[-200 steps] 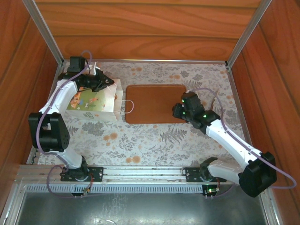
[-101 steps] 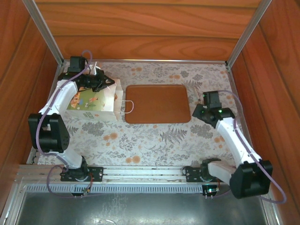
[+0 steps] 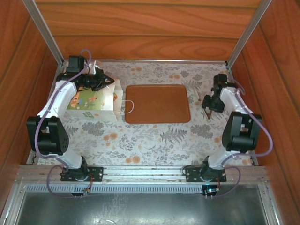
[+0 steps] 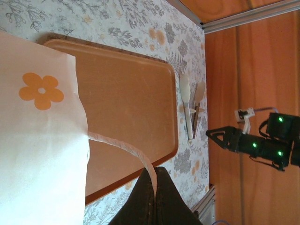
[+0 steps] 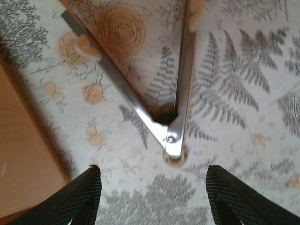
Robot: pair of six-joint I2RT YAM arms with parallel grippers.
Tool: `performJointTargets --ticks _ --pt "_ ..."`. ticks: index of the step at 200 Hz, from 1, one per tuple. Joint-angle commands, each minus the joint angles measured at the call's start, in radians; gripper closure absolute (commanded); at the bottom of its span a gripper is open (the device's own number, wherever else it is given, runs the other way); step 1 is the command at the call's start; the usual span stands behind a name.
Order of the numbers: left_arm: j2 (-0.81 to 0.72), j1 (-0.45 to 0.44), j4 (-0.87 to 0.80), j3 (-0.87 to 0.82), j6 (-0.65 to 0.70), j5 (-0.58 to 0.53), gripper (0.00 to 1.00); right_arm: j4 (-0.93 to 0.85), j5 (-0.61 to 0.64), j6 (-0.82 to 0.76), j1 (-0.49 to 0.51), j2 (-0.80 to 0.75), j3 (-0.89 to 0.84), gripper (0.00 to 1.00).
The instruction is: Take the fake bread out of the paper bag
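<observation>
Left fingers point(image 4: 161, 204): pressed together, pinching a white handle strip point(image 4: 123, 149) of the paper bag point(image 3: 91, 101). Strip curving from the bag's mouth edge into the pinch.

Paper bag: at the far left of the bench point(image 3: 140, 140), apparently lying on its side with the green printed face up and the mouth turned toward the brown board point(image 3: 158, 104). Bag's right edge just beside the board's left edge. Second handle loop point(image 3: 127, 107) lying flat across that edge of the board. Orange flower print on the white paper close to the left wrist camera. Inside of the bag hidden.

Right fingers point(image 5: 84, 199): spread wide, nothing between them, hovering low over the floral bench cloth at the far right. Just ahead of them, metal tongs point(image 5: 174, 136) lying on the bench, hinge end toward the fingers, the two arms splayed in a V away from them. No contact with the tongs. Tongs just beside the right edge of the board, pale tips pointing toward the far side of the bench.
</observation>
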Motion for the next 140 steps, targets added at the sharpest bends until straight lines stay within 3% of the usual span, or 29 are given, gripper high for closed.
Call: performJointTargets --ticks 1,19,20,27,140 --pt "-0.037 -0.005 0.005 0.005 0.021 0.002 1.00 -0.095 -0.010 -0.106 -0.023 0.103 0.083 0.35" --pt "-0.042 -0.004 0.005 0.005 0.024 0.003 1.00 -0.143 -0.013 -0.126 -0.035 0.181 0.146 0.35" --pt "-0.042 -0.004 0.005 0.004 0.024 0.004 1.00 -0.147 -0.012 -0.128 -0.035 0.187 0.154 0.27" --pt "-0.042 -0.003 0.005 0.006 0.026 0.003 1.00 -0.160 0.001 -0.127 -0.039 0.203 0.170 0.22" --pt "-0.054 -0.004 0.005 0.026 0.025 0.003 1.00 -0.156 -0.048 -0.278 -0.054 0.344 0.257 0.19"
